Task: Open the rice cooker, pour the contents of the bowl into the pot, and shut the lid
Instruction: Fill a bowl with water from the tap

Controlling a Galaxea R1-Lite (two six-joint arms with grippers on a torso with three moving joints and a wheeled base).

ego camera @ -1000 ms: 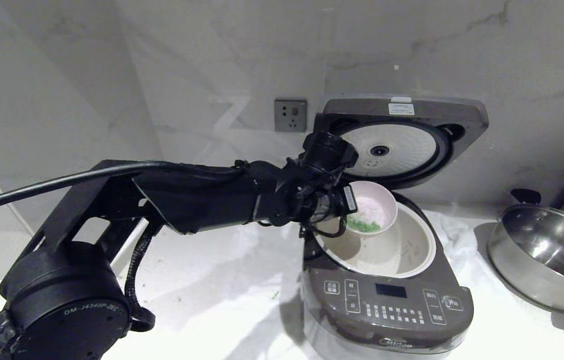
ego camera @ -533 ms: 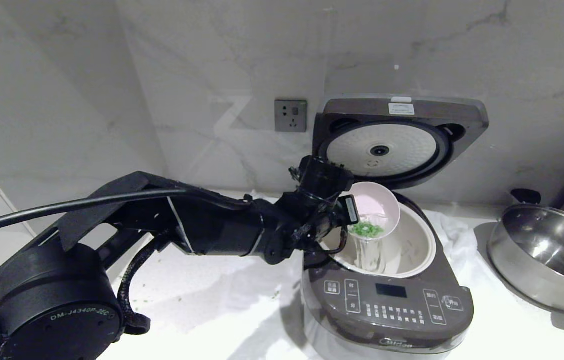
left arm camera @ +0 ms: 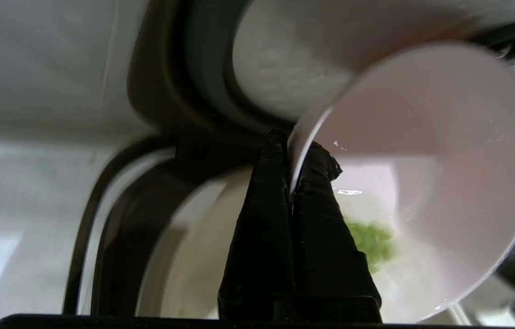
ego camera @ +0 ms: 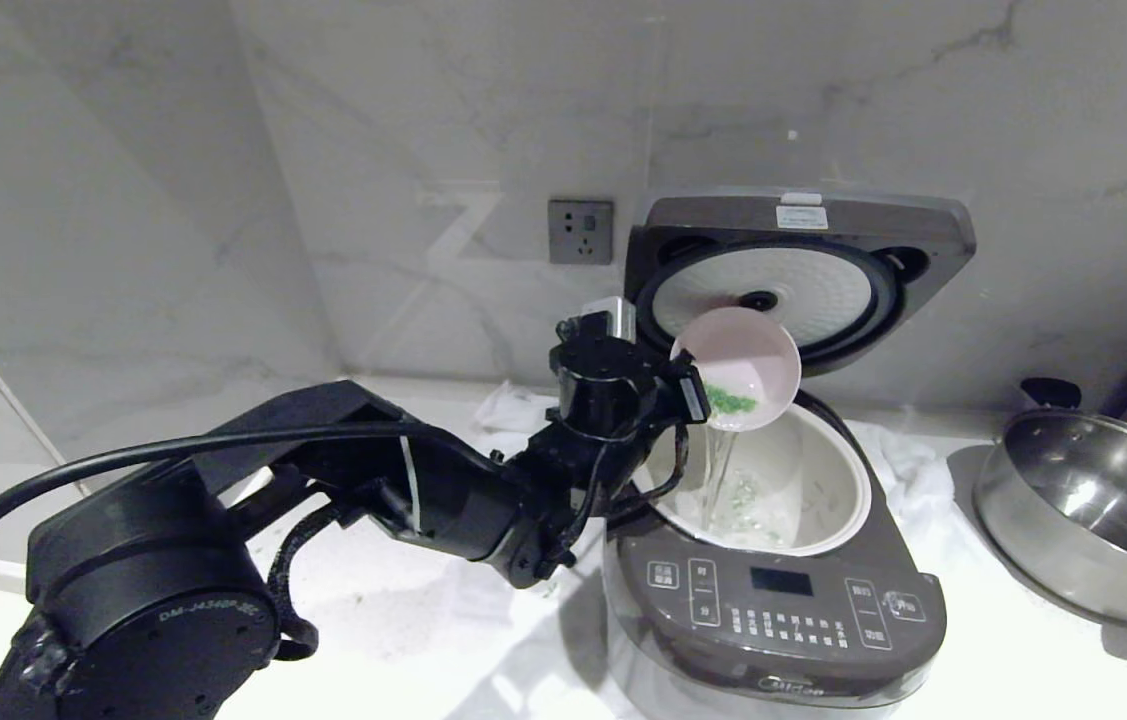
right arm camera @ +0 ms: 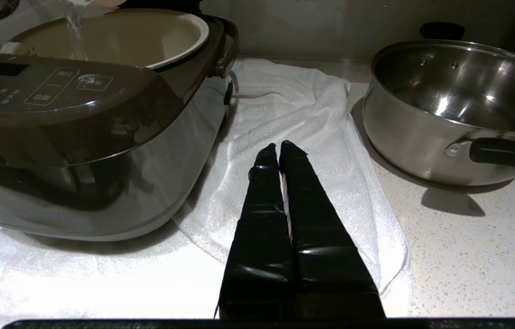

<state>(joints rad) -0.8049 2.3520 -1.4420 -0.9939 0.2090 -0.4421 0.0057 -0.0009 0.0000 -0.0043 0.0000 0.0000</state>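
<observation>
1. Rice cooker (ego camera: 773, 590): a large dark grey-brown, rounded-square appliance with a front button panel. It stands on a white towel (right arm camera: 303, 119) spread over the pale speckled desk (right arm camera: 467, 256), in front of a marbled wall.
2. Lid (ego camera: 798, 270): the dark grey-brown hinged top stands raised at the back of the cooker, with its white round inner plate facing forward.
3. Pot (ego camera: 828, 485): the round white inner pot sits in the cooker body, uncovered. A few green bits lie on its floor.
4. Bowl (ego camera: 738, 365): a small pale pink round bowl is held above the rear left part of the pot and is tipped steeply, mouth facing forward and down.
5. Contents (ego camera: 729, 402): small green bits cling near the low edge of the bowl. A thin clear stream falls from that edge into the pot.
6. Left gripper (left arm camera: 294, 183): clamped on the bowl's rim, one finger inside the wall and one outside. The arm reaches in from the left of the cooker.
7. Right gripper (right arm camera: 280, 153): fingers pressed together, grasping nothing. It hangs over the towel between the cooker and a large shiny steel pan with black handles (ego camera: 1083, 510).
8. A grey wall socket (ego camera: 580, 231) sits on the wall left of the lid.
</observation>
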